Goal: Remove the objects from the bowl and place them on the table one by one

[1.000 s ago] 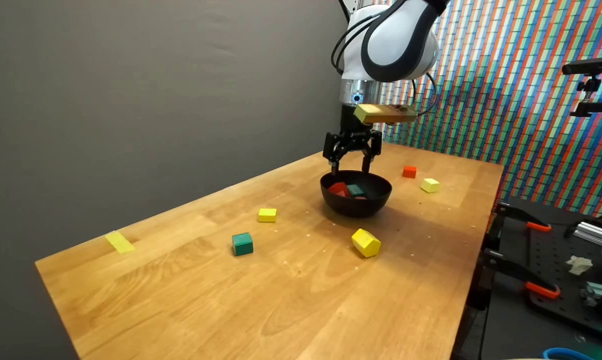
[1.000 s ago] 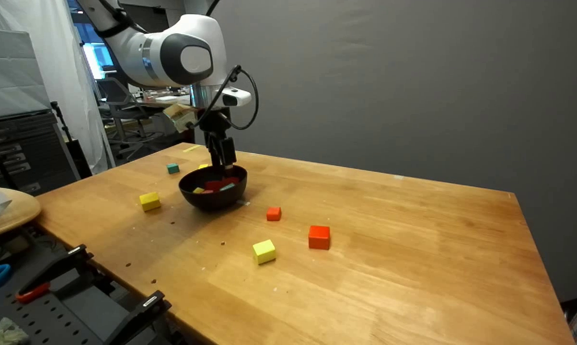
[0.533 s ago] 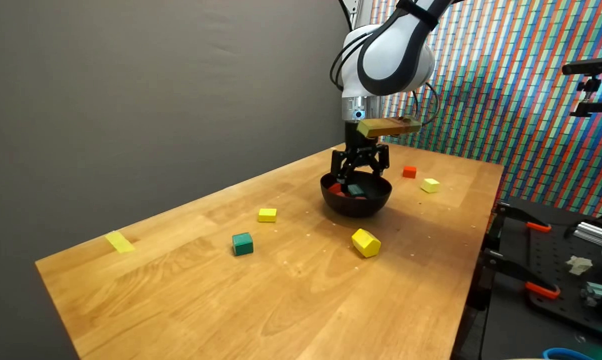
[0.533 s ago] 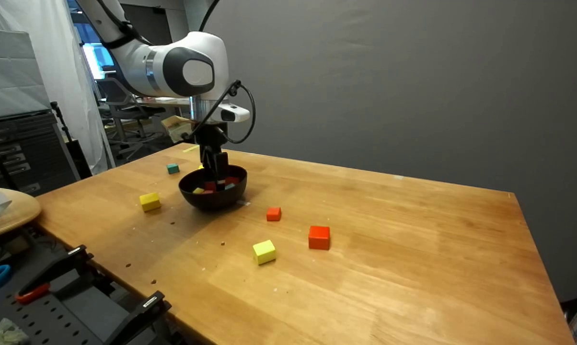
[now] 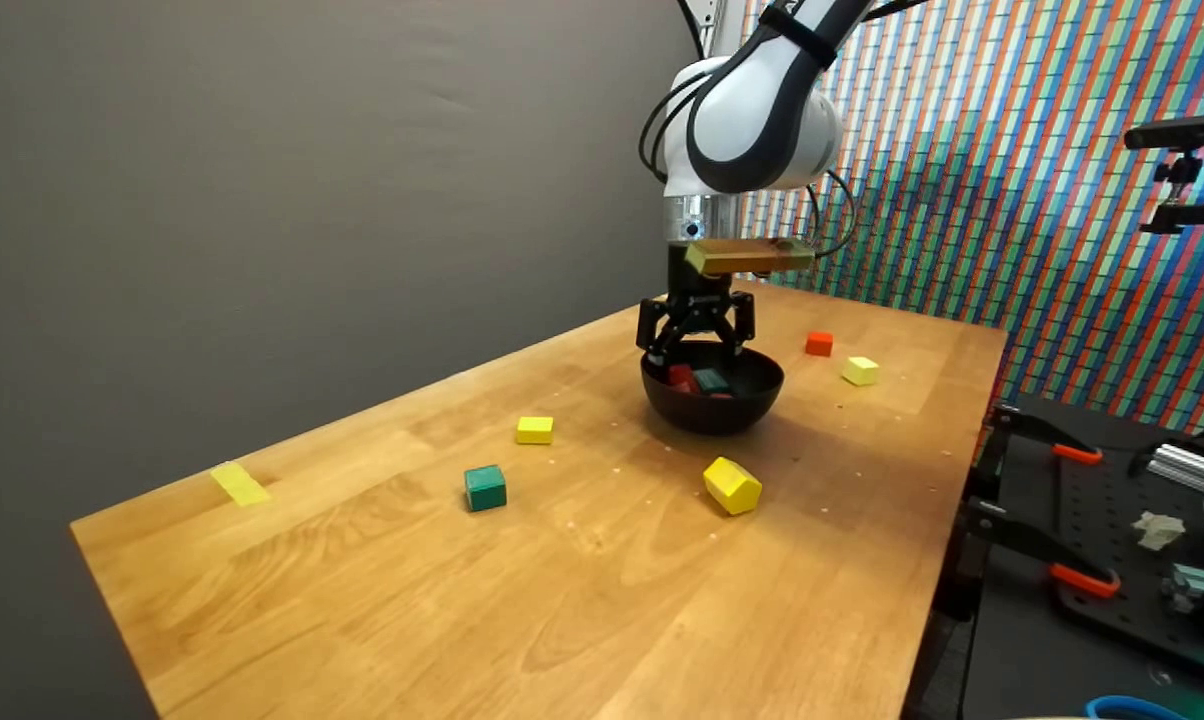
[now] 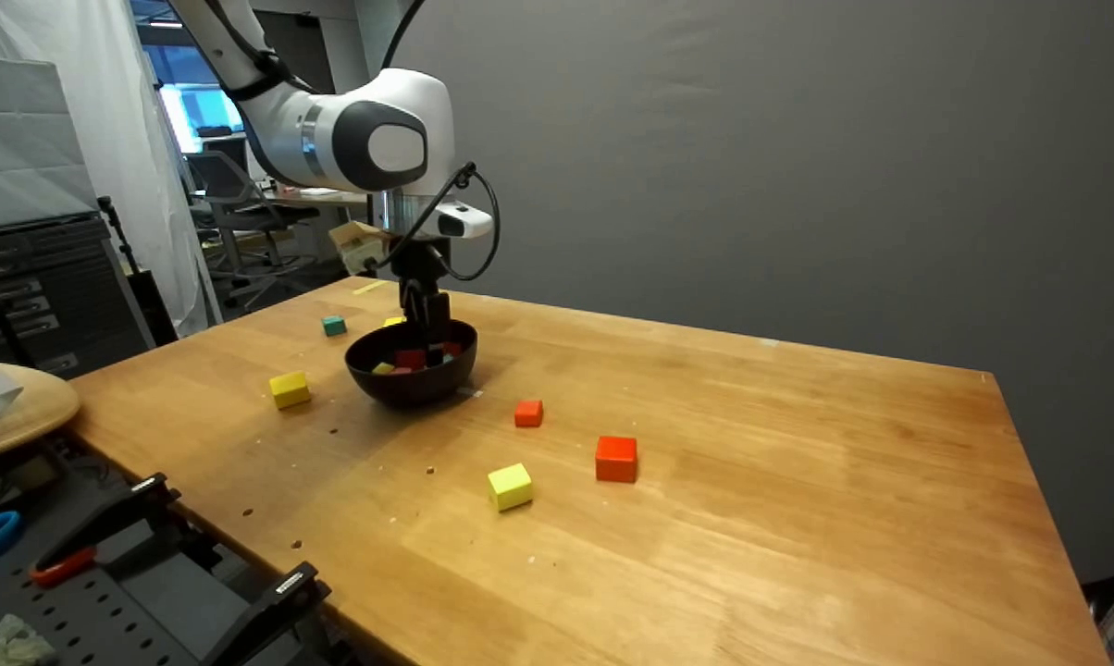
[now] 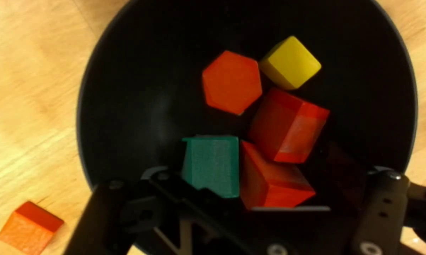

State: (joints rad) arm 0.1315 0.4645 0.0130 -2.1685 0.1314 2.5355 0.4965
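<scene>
Hanging spread and empty over the bowl [image 6: 405, 392], the hand [image 7: 268, 171] straddles, in the wrist view, the green block [image 7: 212, 163] and the red block [image 7: 271, 184] just beside it, both lying inside.

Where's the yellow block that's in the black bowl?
In the wrist view, the yellow block lies in the black bowl, toward the picture's upper right, just right of the red hexagonal block.

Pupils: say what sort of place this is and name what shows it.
Probably a robotics lab: a robot arm hangs over the table, a perforated board lies beside it, and an office chair stands behind.
</scene>
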